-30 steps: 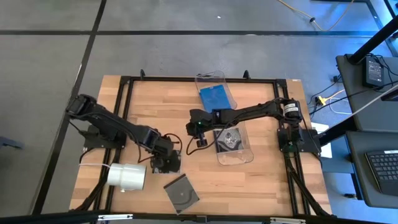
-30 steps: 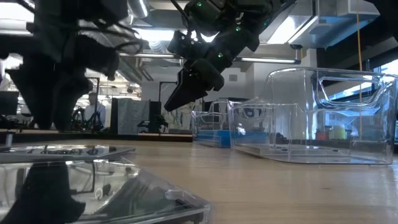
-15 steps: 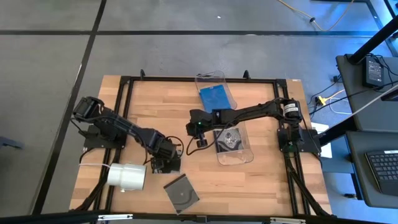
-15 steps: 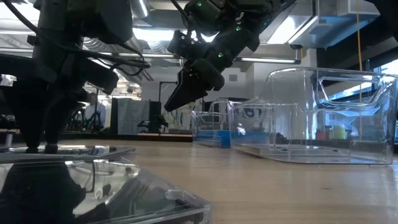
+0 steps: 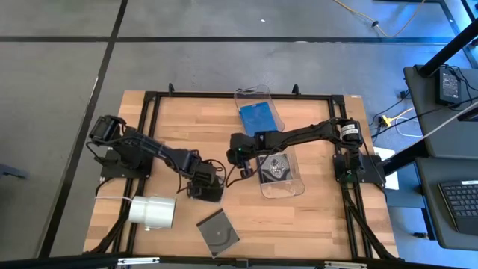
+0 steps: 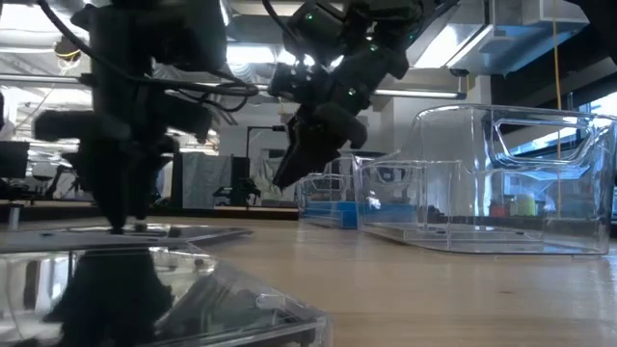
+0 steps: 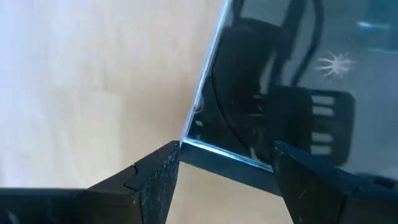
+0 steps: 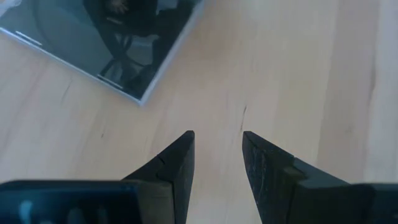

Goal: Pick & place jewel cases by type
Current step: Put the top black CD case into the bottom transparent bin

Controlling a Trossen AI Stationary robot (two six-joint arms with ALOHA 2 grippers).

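Left gripper (image 5: pixel 203 187) down at the table's near-left middle, fingers spread wide and straddling one edge of a dark jewel case (image 7: pixel 292 106) that lies flat on the wood; nothing clamped yet, one fingertip (image 7: pixel 163 168) just at the case's corner. Best handled, by this reading, by keeping the case edge centred in the gap, closing gently, and lifting level so the thin plastic neither skids nor tips out. Right gripper (image 5: pixel 244 170) poised just above bare wood a little to the right, fingers partly apart and empty, a corner of the dark case visible beyond them. Another dark jewel case with its disc showing (image 5: pixel 218 232) flat near the table's near edge, with a white cylindrical roll (image 5: pixel 153 212) to its left. Farther right, a clear bin (image 5: pixel 293 184) holding a dark case, and at the far side a second clear bin (image 5: pixel 273 104) holding a translucent blue case (image 5: pixel 258 116). Hard to make out: from above, the targeted case mostly covered by the left gripper; contact between fingertips and table not discernible; count of cases stacked in each bin unclear; close foreground of the low view filled by a blurred clear object, not identifiable.
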